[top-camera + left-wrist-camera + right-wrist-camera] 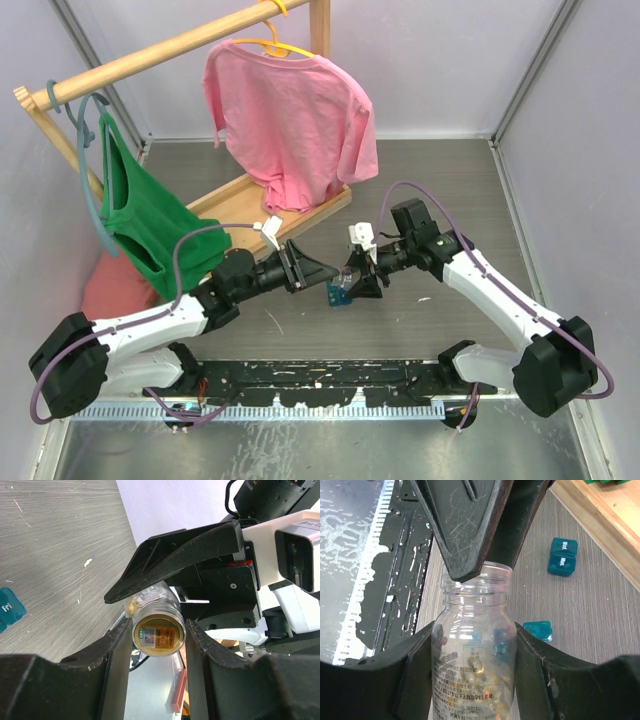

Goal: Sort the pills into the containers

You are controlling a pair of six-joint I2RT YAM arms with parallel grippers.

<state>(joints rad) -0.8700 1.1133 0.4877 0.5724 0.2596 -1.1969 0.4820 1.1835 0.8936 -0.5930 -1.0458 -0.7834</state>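
A clear pill bottle (pixel 475 610) lies between the fingers of my right gripper (pixel 474 632), which is shut on its body. Yellow softgel pills (pixel 490 677) and a few darker ones lie inside it. Its neck threads are bare. My left gripper (pixel 159 630) is shut on the bottle's top end (pixel 159 634), a clear ring around a gold face with a sticker. Both grippers meet above the table's middle, left (pixel 318 272) and right (pixel 362 278). Teal containers lie on the table below: one (pixel 563 556) marked with days, another (pixel 537 630), and one (pixel 10 609).
A wooden rack stands at the back left with a pink shirt (pixel 290 110) and a green top (pixel 140 205) on hangers. Its wooden base (pixel 600 510) runs close to the containers. A red cloth (pixel 110 285) lies left. A black metal rail lines the near edge.
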